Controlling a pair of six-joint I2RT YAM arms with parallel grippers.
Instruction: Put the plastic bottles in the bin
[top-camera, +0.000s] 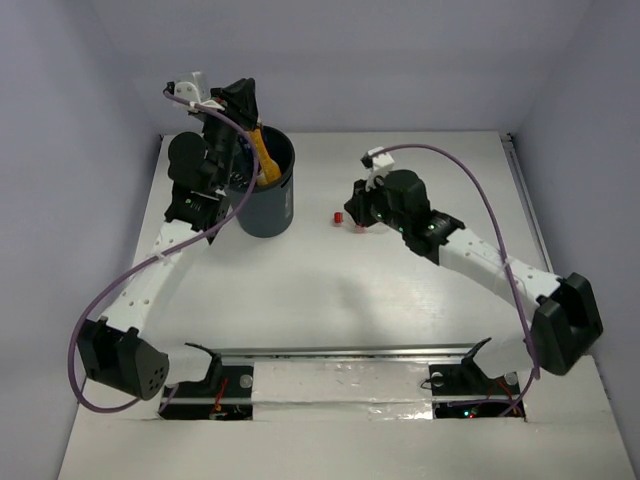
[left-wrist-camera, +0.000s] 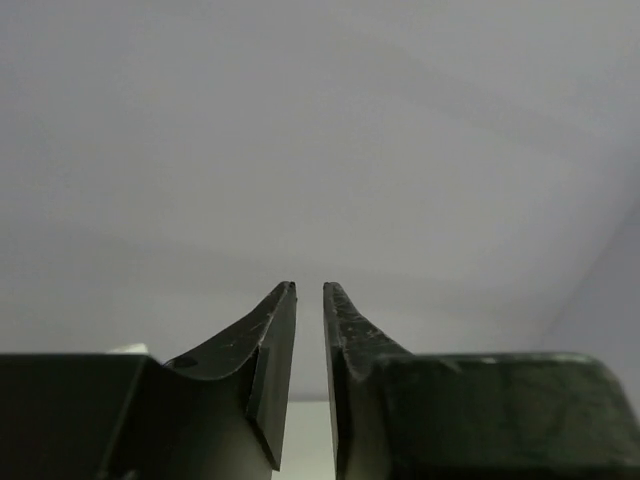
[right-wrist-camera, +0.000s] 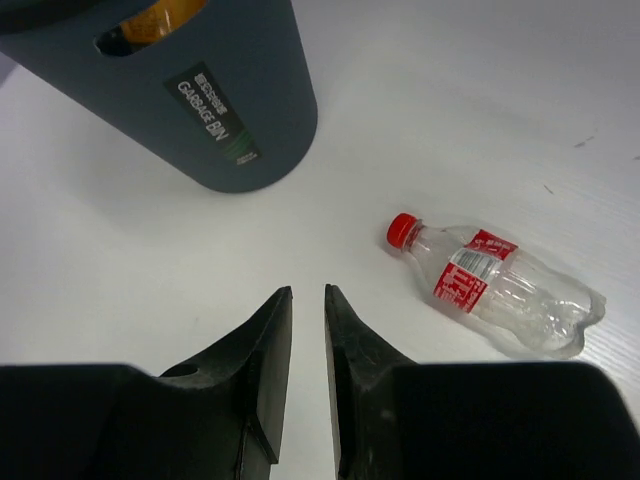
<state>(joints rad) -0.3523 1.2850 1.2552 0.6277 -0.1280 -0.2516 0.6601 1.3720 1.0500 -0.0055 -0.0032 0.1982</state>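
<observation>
The dark round bin (top-camera: 268, 200) stands at the back left of the table; it also shows in the right wrist view (right-wrist-camera: 200, 100). An orange-filled bottle (top-camera: 263, 156) leans inside it, its top above the rim. A clear red-capped bottle (right-wrist-camera: 490, 285) lies on its side on the table, its red cap (top-camera: 337, 216) towards the bin. My right gripper (top-camera: 358, 216) hangs low just over this bottle; in its wrist view (right-wrist-camera: 308, 290) the jaws are shut and empty, with the bottle to their right. My left gripper (top-camera: 244, 98) is raised above the bin's far rim, shut and empty (left-wrist-camera: 309, 286), facing the back wall. The other bottles are hidden.
White walls close the table at the back and both sides. The bin bears a "GARBAGE BIN" label (right-wrist-camera: 212, 110). The arm bases and a metal rail (top-camera: 340, 352) run along the near edge.
</observation>
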